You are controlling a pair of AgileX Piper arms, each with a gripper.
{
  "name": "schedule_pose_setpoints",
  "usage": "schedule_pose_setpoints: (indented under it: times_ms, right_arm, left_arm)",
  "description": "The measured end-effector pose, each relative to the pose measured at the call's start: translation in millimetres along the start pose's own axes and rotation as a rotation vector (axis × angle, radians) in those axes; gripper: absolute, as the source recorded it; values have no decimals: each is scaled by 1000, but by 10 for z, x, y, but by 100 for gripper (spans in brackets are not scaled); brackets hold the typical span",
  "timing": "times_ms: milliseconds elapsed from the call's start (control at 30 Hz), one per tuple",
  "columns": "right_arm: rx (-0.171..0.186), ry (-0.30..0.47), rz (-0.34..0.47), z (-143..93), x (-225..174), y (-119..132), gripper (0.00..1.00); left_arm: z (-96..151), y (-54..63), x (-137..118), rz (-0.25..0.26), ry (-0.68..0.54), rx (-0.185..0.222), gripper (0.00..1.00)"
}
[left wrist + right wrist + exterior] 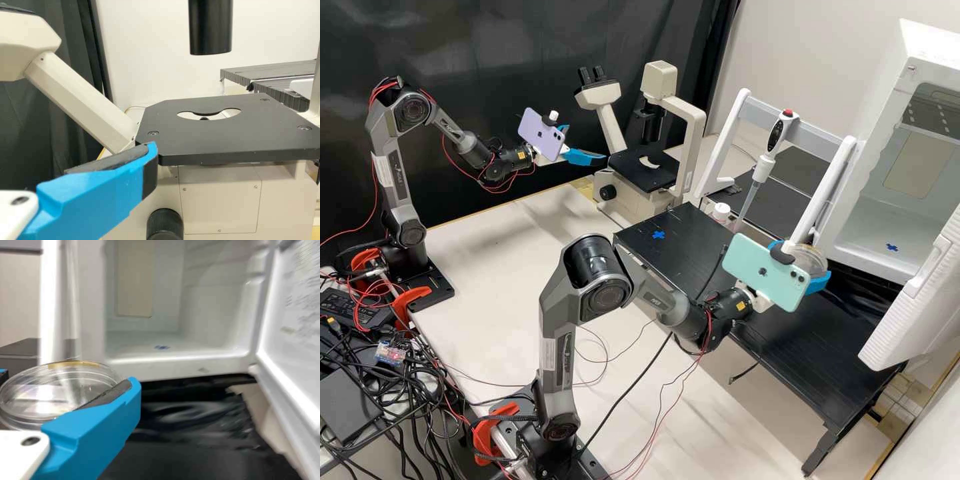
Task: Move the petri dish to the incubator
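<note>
In the high view my right gripper is shut on the clear petri dish, above the black raised shelf, before the white incubator. The incubator's door stands open; a blue cross marks its floor. The right wrist view has the dish between the fingers of my right gripper, outside the incubator opening. My left gripper is open and holds nothing, beside the microscope. In the left wrist view, my left gripper is near the microscope's black stage.
A white rack with a pipette stands left of the incubator, near a small white-capped bottle. Another blue cross lies on the shelf. Cables trail over the pale bench.
</note>
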Motion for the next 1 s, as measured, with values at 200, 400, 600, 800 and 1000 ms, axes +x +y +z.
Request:
schedule_pose_setpoints:
  times_ms: [200, 400, 600, 800, 1000]
  right_arm:
    - [9, -50, 59, 10, 281, 250, 0]
    - [21, -87, 96, 21, 578, 443, 0]
    - [42, -125, 114, 28, 903, 579, 0]
    - [55, -133, 99, -57, 1266, 577, 0]
    - [40, -161, 71, -78, 1603, 542, 0]
  left_arm:
    - [0, 0, 0, 0, 0, 0, 100]
    - [0, 0, 0, 0, 0, 0, 100]
    - [0, 0, 0, 0, 0, 0, 100]
    - [0, 0, 0, 0, 0, 0, 100]
    - [0, 0, 0, 0, 0, 0, 100]
